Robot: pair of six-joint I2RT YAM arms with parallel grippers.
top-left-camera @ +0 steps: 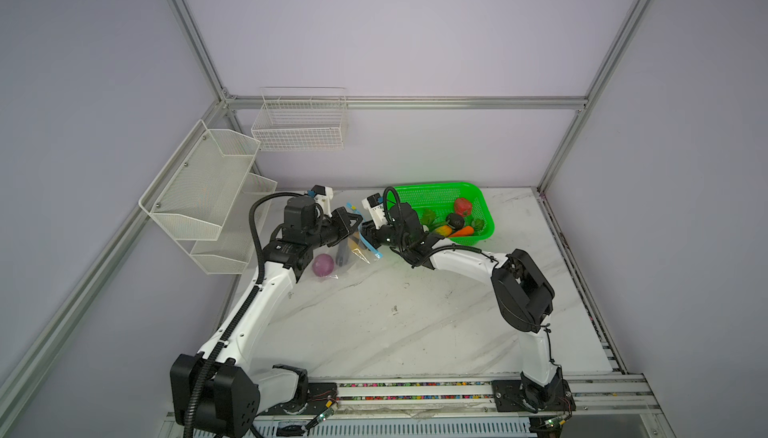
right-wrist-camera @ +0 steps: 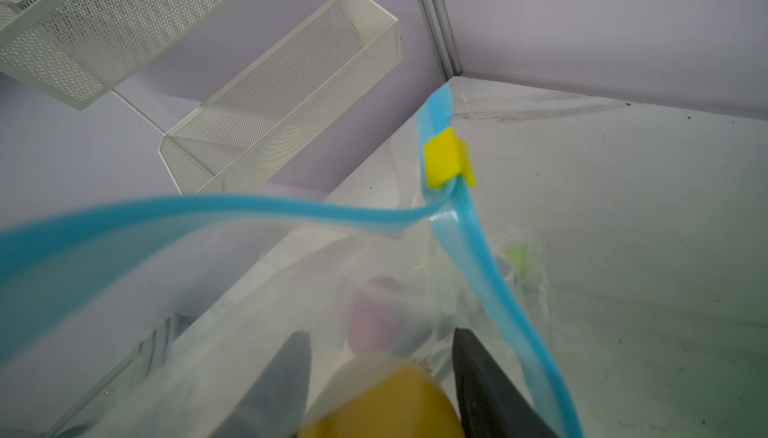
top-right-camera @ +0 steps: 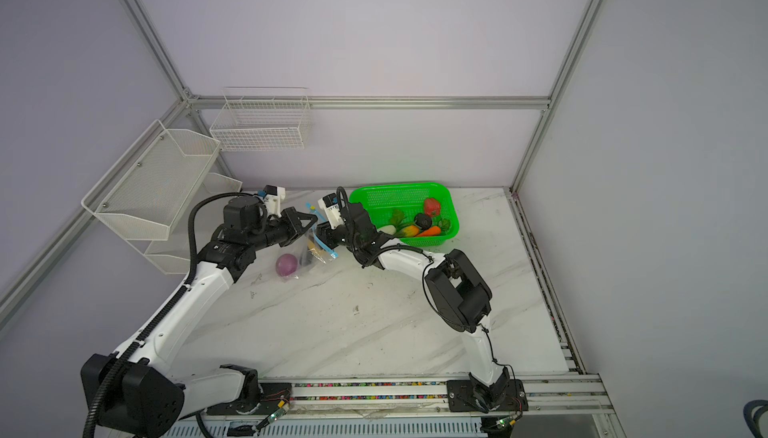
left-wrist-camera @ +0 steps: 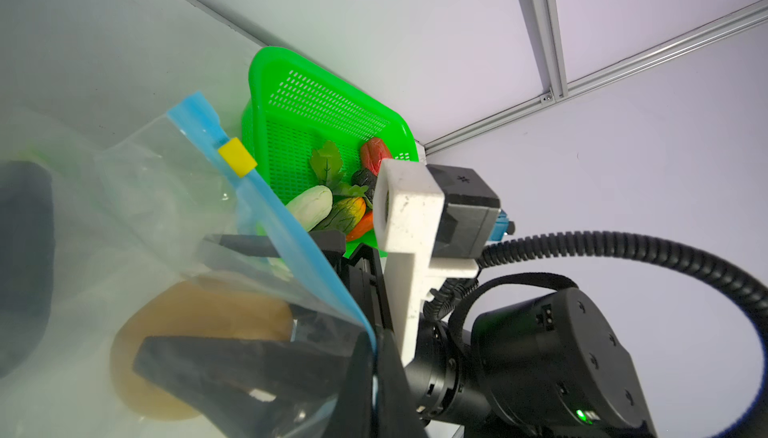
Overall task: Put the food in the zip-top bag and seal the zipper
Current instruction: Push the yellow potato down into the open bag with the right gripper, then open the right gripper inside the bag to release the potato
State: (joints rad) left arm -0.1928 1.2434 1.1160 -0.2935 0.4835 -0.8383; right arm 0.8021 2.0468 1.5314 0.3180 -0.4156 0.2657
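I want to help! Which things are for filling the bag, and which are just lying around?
For the job: clear crinkly zip-top bag, its blue zipper strip, purple toy onion, yellow-brown toy potato.
Just lying about: white mesh wall shelf, white wire basket, red toy pepper in green plastic basket.

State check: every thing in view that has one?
zip-top bag: open, mouth held up
zipper: unsealed, yellow slider at one end
left gripper: shut on the bag's edge
right gripper: in bag mouth, letting go of potato
purple onion: inside bag
green basket: holds other vegetables
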